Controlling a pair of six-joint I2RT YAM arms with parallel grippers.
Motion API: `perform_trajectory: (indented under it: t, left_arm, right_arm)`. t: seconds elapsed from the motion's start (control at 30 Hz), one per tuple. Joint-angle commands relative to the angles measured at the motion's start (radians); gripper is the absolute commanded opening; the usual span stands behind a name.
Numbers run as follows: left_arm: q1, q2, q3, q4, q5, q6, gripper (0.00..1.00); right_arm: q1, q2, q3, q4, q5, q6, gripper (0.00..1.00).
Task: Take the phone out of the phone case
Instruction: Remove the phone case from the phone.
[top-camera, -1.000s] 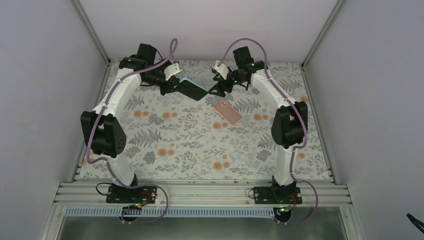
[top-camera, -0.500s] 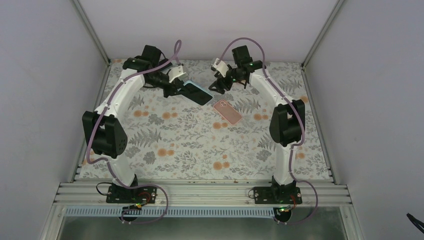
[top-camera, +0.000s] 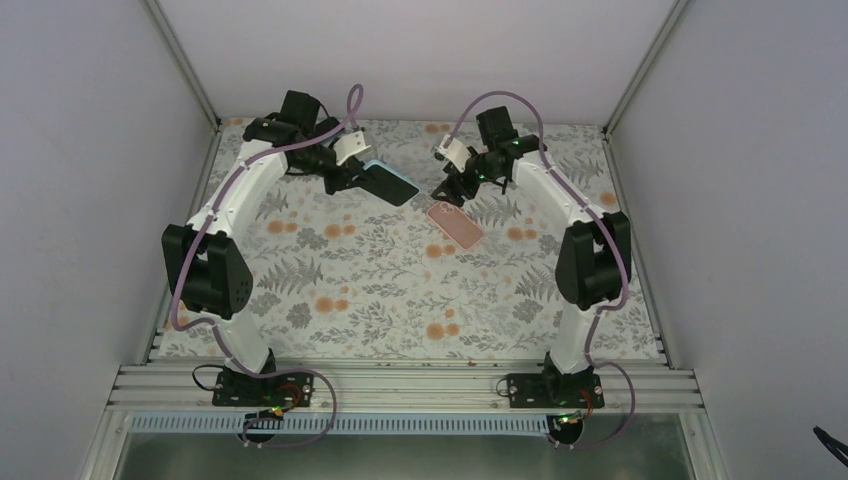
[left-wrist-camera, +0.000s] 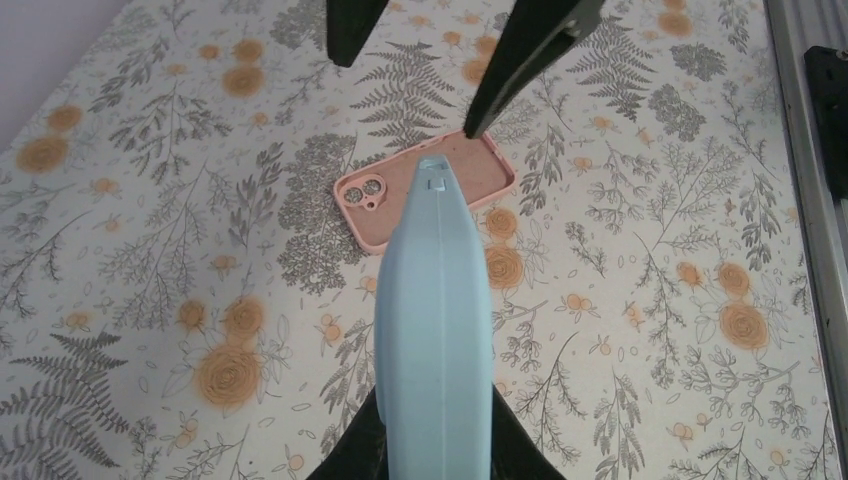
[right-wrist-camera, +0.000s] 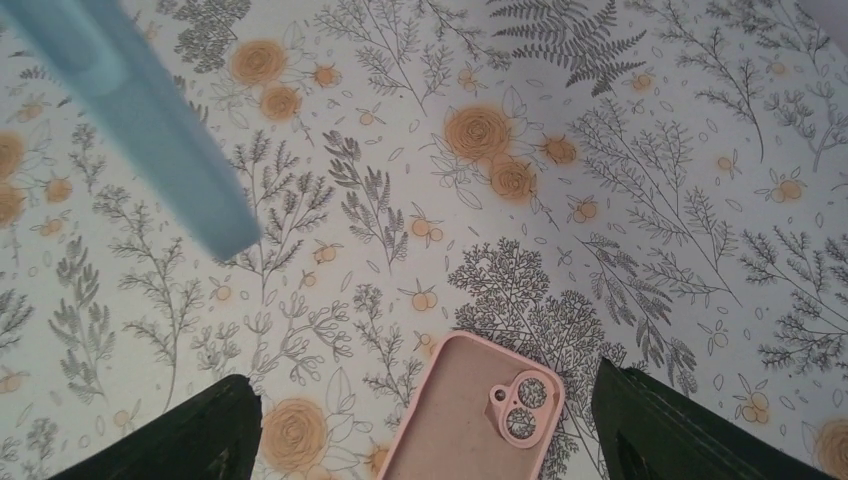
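Pinching 1 end of the blue phone (left-wrist-camera: 437, 300), stiff and likely slick, the left gripper (top-camera: 352, 176) holds it clamped above the table (top-camera: 350, 290). The right gripper (top-camera: 450, 187) hangs with fingers (right-wrist-camera: 180, 440) apart over the empty, probably bendy pink case (right-wrist-camera: 470, 420).

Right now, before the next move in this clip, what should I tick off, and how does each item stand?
1. Light blue slab phone gripped by the left pincer: ok.
2. Phone fully out of the pink rounded phone case, with no contact between them: ok.
3. Case lying flat and empty on the floral table cover, hollow side up: ok.
4. Right pincer open, holding nothing, hanging over the case: ok.
5. Left grip firm enough that the phone will not slip: cannot tell.
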Motion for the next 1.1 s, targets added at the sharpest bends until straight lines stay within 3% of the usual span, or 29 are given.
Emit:
perform_trajectory:
  t: [0.0, 1.07]
  left_arm:
    - [0.002, -0.019, 0.025, 0.056, 0.038, -0.014, 0.02]
    - [-0.002, 0.015, 0.056, 0.062, 0.048, -0.036, 0.02]
  right_arm:
    - [0.006, -0.074, -0.037, -0.006, -0.020, -0.027, 0.85]
    - [0.036, 0.057, 0.131, -0.022, -0.062, -0.012, 0.83]
